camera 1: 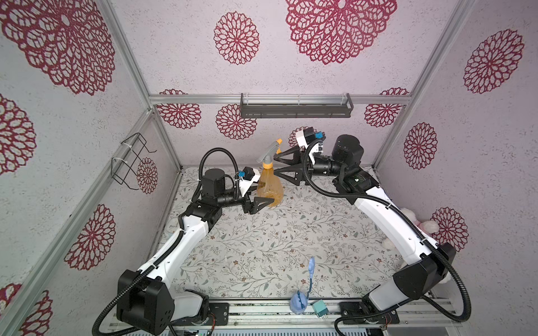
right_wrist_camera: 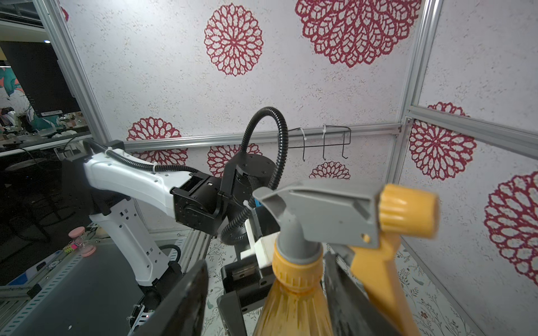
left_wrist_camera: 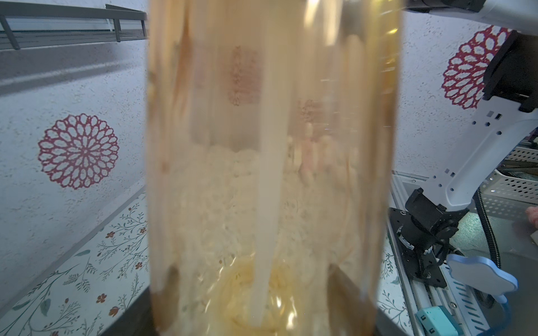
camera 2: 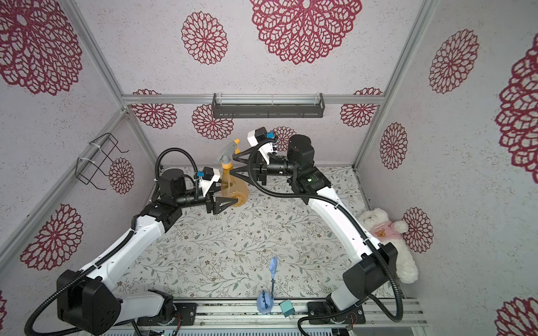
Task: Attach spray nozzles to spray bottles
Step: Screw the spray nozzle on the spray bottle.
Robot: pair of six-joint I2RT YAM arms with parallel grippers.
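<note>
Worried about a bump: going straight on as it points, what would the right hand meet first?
Probably the spray bottle at its neck, just under the spray nozzle, which lines up between the fingers of the right hand; depth is unclear.

Floral tabletop [camera 1: 262, 247]: plush bear [camera 2: 383, 231], blue object [camera 1: 311, 266]

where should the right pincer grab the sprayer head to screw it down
Grip the sprayer head by its orange screw collar, the right pincer coming level from its own side, straddling the upright spray bottle. The collar is round and ribbed; the trigger overhangs, so one jaw passes inside it.
</note>
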